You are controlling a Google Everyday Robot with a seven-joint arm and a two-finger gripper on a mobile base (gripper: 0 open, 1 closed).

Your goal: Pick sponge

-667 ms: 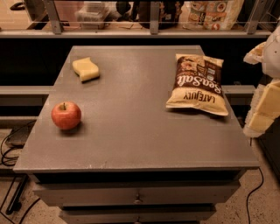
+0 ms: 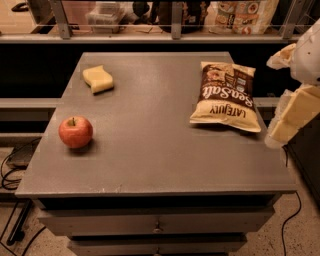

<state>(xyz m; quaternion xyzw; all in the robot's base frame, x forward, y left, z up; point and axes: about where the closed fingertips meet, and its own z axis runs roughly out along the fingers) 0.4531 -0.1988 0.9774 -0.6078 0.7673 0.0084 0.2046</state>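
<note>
Only the gripper has visibly shifted: the sponge (image 2: pixel 98 79) lies near the table's (image 2: pixel 150 165) far left corner, behind the apple (image 2: pixel 75 132). It is well apart from the gripper (image 2: pixel 289 120), which hangs past the right edge beside the chip bag (image 2: pixel 226 96); the gripper is spread.

Warm dim light, perhaps overhead, claw (image 2: pixel 286 120) right

The gripper (image 2: pixel 289 120) hung at the right, just past the table (image 2: pixel 150 165), its upper part cut off by the right edge of view. On the far shelf (image 2: pixel 125 36), packages (image 2: pixel 240 15) were cropped along the top edge and too blurred to identify.
</note>
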